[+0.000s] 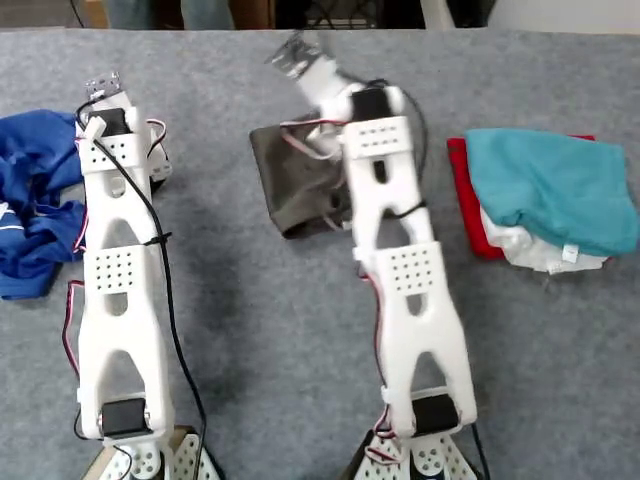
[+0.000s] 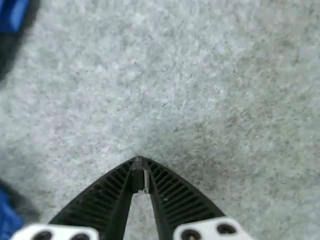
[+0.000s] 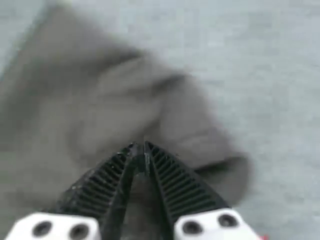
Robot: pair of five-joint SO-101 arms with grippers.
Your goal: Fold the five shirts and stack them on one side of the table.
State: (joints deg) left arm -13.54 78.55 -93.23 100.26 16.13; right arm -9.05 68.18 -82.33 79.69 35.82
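Grey felt covers my table [image 1: 250,350]. My right gripper [image 3: 140,150] hangs clenched and empty above the folded brown shirt [image 1: 295,185] mid-table. My left gripper [image 2: 140,162] is clenched over bare felt. Next, I judge, the right must open, pinch that shirt and carry it to the stack [image 1: 550,190].

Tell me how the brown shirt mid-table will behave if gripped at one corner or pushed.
Probably floppy: the brown shirt lies in soft, rumpled folds, so it would likely sag and unfold when lifted. Pushed, it would probably bunch on the fuzzy grey table rather than slide.
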